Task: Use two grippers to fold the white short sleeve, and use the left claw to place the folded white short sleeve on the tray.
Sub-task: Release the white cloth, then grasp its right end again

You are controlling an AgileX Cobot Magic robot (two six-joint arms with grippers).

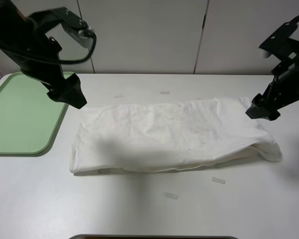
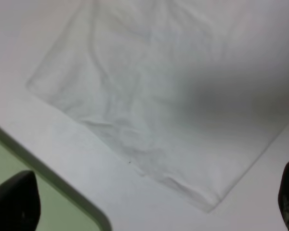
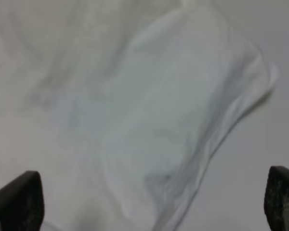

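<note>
I've got both arms hovering, wrists angled down; left gripper [image 1: 72,97] jaws spread wide, empty; right gripper [image 1: 262,112] same, jaws wide, nothing held.

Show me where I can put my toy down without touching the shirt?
The green tray is bare. The table between the white short sleeve and the near edge is free too, apart from small paper strips. The middle is crowded: the shirt covers it.

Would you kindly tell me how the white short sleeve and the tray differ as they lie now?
The white short sleeve is wrinkled white cloth folded into a long band; the tray is smooth, pale green and rimmed. The short sleeve lies mid-table, the tray at the left side. Both rest flat on the table.
</note>
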